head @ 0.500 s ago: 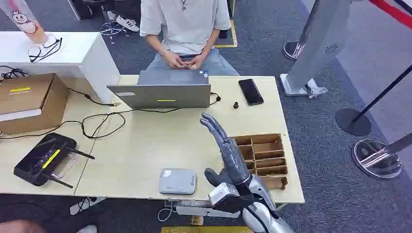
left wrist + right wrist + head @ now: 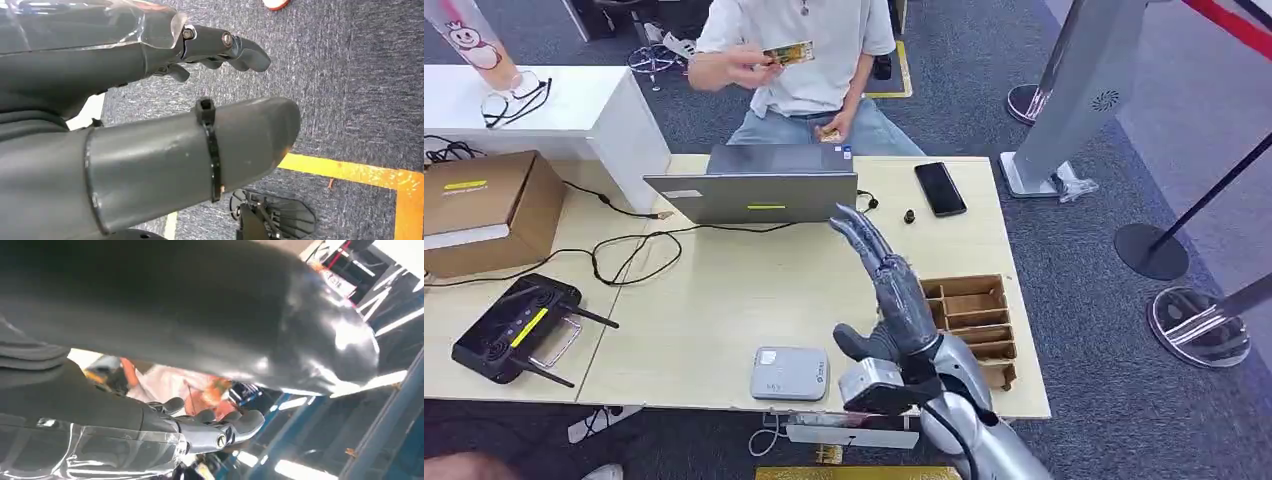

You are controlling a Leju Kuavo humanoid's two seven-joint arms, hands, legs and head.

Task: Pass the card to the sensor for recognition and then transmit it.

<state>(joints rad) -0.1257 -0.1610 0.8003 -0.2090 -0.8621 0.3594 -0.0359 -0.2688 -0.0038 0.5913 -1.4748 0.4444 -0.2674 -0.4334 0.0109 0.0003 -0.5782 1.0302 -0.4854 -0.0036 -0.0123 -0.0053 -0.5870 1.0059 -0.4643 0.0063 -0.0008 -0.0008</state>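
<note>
Head view: right hand point(image 2: 894, 290) raised over table point(image 2: 724, 300), fingers straight and spread, empty, pointing toward the person point(image 2: 799, 50), who holds card point(image 2: 788, 52) up beyond laptop point(image 2: 759, 190). Card reader point(image 2: 789, 373) near table's front edge.
Left wrist view: left hand point(image 2: 150, 125) over carpet, fingers apart, empty.
Right wrist view: right hand's fingers point(image 2: 220, 432) extended, nothing held.

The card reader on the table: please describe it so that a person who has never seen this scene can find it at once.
Start from the light wooden table and go to its near edge, just left of the robot's raised right hand. The card reader lies flat there, a small grey box with rounded corners. The black device far to the left has antennas, and the brown divided tray on the right is open cardboard.
</note>
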